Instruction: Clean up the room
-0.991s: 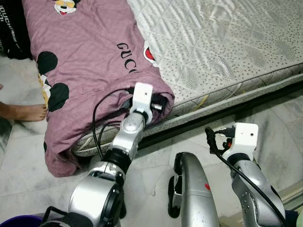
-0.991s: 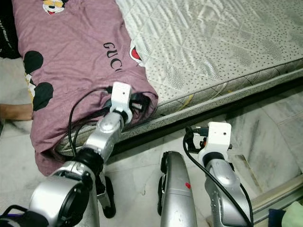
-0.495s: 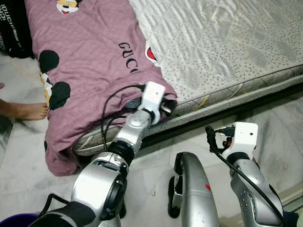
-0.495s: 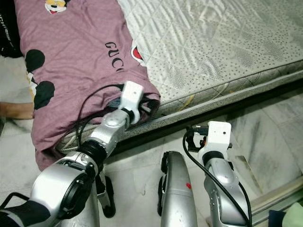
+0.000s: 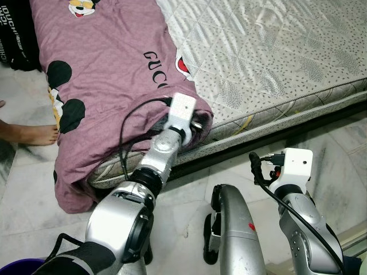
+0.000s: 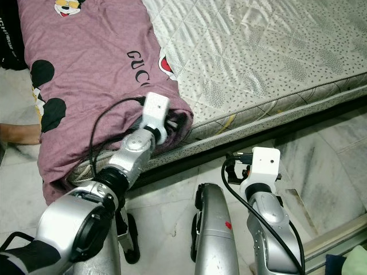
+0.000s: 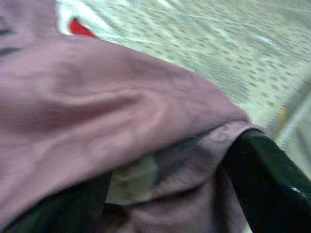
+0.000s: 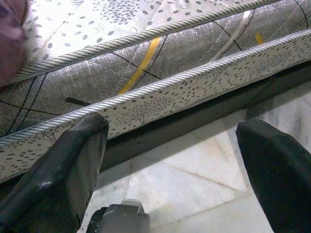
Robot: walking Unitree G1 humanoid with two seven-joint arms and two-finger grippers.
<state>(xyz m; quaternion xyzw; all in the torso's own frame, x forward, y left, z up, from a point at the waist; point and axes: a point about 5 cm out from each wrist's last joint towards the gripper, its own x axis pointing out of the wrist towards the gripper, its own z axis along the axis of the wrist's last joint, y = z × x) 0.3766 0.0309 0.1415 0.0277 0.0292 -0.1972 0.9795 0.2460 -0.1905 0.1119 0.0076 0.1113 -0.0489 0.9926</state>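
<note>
Shifted slightly along the mattress (image 5: 275, 51) edge, left tool (image 7: 194, 160) sits open in purple sheet (image 5: 109, 69); right tool (image 8: 170, 160) gapes.

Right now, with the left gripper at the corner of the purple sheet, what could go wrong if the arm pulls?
1. The left gripper sits in the folds of the purple printed bedsheet at the edge of the grey patterned mattress; the fingers are open, so it may slip free.
2. The arm's black cable loops over the sheet and may snag.
3. A person's bare foot rests on the floor beside the hanging sheet, so a pull could sweep cloth over it.
</note>
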